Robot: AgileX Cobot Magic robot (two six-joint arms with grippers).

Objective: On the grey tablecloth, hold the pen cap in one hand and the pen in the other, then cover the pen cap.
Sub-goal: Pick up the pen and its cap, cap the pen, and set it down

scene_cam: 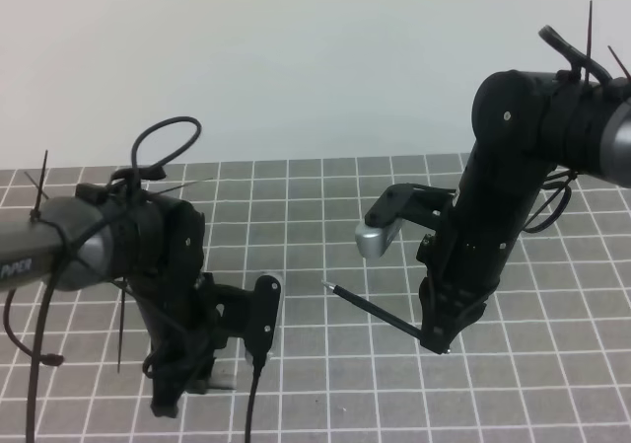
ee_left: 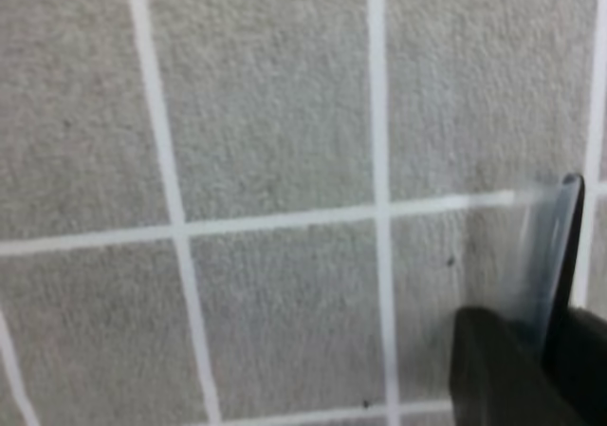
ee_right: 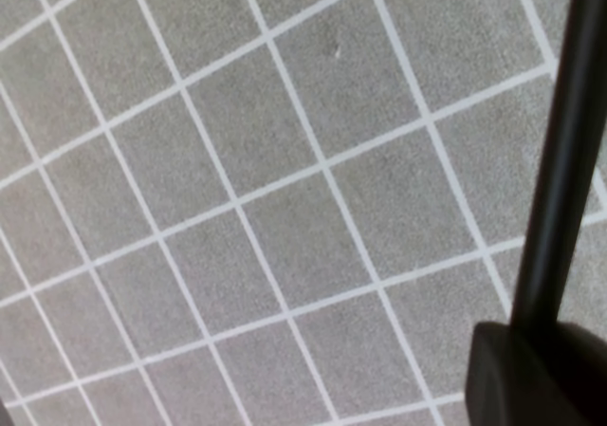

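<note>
- on the right of the high view, my right claw is pinched tight on the back end of the pen.
- the pen sticks out from it up and to the left, slanted, its small silvery tip free and pointing toward the middle of the grey tablecloth.
- in the right wrist view the pen is a long dark bar running up from the dark fingers at the bottom edge, with only the grid cloth behind it.
- on the left of the high view my left claw points down close to the cloth near the bottom edge; i see a pale grey block at its foot but cannot make out what it is.
- in the left wrist view the dark fingers sit in the lower right corner with almost no gap between them, and a thin glossy piece with a dark edge rises from between them. i take the claw for closed on it, but the view is too blurred for me to say it is the pen cap.
- the two claws are well apart, and the pen tip is in the space between them.
- i cannot pick out the pen cap with certainty in any view.
</note>
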